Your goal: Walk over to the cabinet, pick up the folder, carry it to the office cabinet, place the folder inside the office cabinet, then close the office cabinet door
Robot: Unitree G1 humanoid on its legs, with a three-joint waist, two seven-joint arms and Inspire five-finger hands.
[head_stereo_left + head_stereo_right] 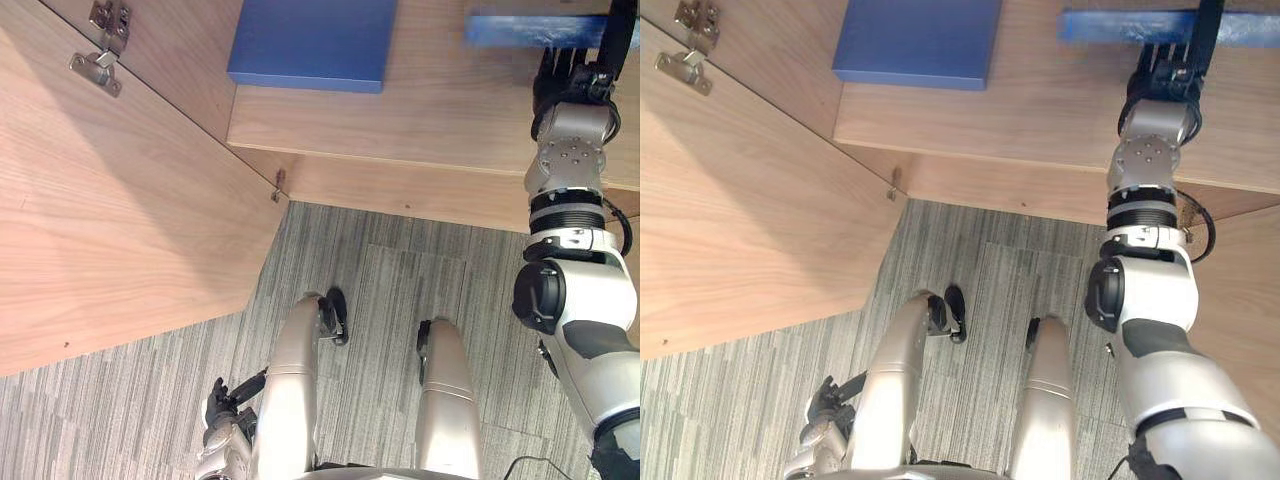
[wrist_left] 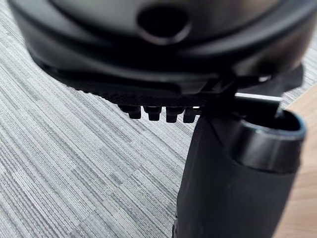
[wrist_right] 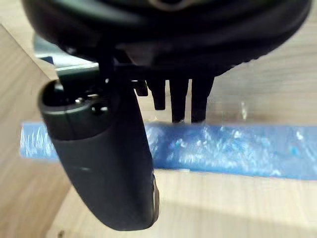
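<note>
The carrying looks done and the placing is in hand. The right hand (image 1: 565,78) is stretched over the wooden shelf (image 1: 420,115) of the office cabinet and has the folder (image 1: 520,30) with it. The thumb seems to cross over the blue cover while the fingers (image 3: 178,101) meet its long edge, but the hand is opening to let go of the folder. From the right wrist the folder shows as a long blue band just above the shelf boards. Whether its underside already rests on the wood I cannot tell. By my reckoning, what is left is to finish letting go, draw the arm out and swing the door shut.

The left hand (image 1: 222,402) hangs low beside the robot over the grey striped carpet (image 1: 400,280), its fingers relaxed and holding nothing.

On the same shelf, well to the left of the other one, a flat blue folder (image 1: 310,45) lies on its face, clear of the spot the right hand is working at. The cabinet door (image 1: 120,230) stands wide open on the robot's left, its metal hinges (image 1: 100,65) showing near the top. The door leaf reaches out over the carpet near the left arm, so that arm seems the natural one to push it. The right arm must come out of the opening first, or the door would meet it.
</note>
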